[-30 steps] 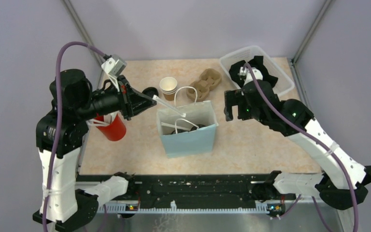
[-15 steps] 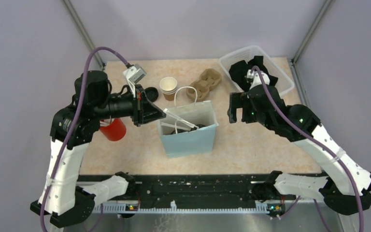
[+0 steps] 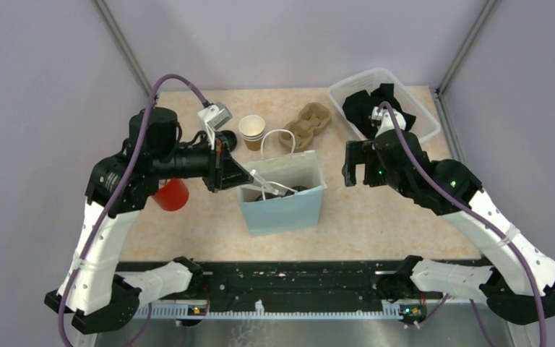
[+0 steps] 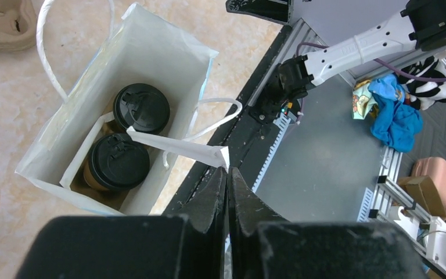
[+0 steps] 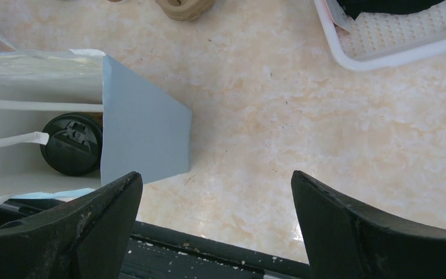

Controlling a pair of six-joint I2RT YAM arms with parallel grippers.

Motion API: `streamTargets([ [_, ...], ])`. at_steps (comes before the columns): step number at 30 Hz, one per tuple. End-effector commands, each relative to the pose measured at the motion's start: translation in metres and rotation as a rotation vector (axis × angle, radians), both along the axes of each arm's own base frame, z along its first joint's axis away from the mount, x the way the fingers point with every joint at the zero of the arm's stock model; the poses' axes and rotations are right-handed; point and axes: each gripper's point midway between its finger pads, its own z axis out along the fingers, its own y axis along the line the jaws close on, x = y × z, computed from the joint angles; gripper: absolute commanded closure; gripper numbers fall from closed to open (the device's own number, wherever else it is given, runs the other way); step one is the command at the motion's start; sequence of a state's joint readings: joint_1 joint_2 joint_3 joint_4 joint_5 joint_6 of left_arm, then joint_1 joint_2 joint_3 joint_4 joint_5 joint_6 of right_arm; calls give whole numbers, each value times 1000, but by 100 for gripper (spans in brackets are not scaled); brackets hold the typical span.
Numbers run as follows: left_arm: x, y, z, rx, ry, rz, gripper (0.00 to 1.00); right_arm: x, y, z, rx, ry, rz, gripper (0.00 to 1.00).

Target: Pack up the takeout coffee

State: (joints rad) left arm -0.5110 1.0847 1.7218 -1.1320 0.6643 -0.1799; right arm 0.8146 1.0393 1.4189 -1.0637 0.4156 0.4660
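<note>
Just ahead of the left gripper (image 4: pixel 227 174), which is clenched on the end of a white paper stick (image 4: pixel 174 148), the two lidded coffee cups (image 4: pixel 141 107) stand inside the blue paper bag (image 3: pixel 282 210). The right gripper (image 5: pixel 215 186) is spread wide, with the bag to its left. The cups look light and crushable, so I would grasp them gently under the lid rim.

Bright, even light from above — shadows on the worktop (image 3: pixel 376 217) are soft and short. In the wrist views the near, dark left end effector (image 4: pixel 227 186) and right end effector (image 5: pixel 216 192) are slightly out of focus; pale glare lies on the worktop.
</note>
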Motion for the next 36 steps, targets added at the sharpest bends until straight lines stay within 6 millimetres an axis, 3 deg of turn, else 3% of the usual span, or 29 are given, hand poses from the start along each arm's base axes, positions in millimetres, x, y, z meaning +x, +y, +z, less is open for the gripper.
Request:
streamTargets([
  [1,3,-3,5,-10,-21,-10,85,0,-2,7,34,-21,-12,1],
  [6,7,-1,19,-13,-58,12,47,1,-1,6,33,-23,-5,1],
  [10,13,2,31,-10,-86,54,33,1,-1,7,31,-26,-2,1],
  [18,34,7,30,-5,-62,187,26,0,6,11,16,-28,61,1],
  [20,40,8,26,-10,-45,226,25,-7,26,12,43,-2,179,1],
  [24,39,0,23,-59,-18,212,24,-21,59,17,222,88,244,1],
  [29,36,-6,20,-107,10,197,24,-27,84,32,496,123,201,23],
  [32,34,-6,17,-111,13,196,24,-22,84,23,489,128,173,25],
  [36,34,-6,17,-98,11,186,24,-14,80,11,420,137,140,40],
])
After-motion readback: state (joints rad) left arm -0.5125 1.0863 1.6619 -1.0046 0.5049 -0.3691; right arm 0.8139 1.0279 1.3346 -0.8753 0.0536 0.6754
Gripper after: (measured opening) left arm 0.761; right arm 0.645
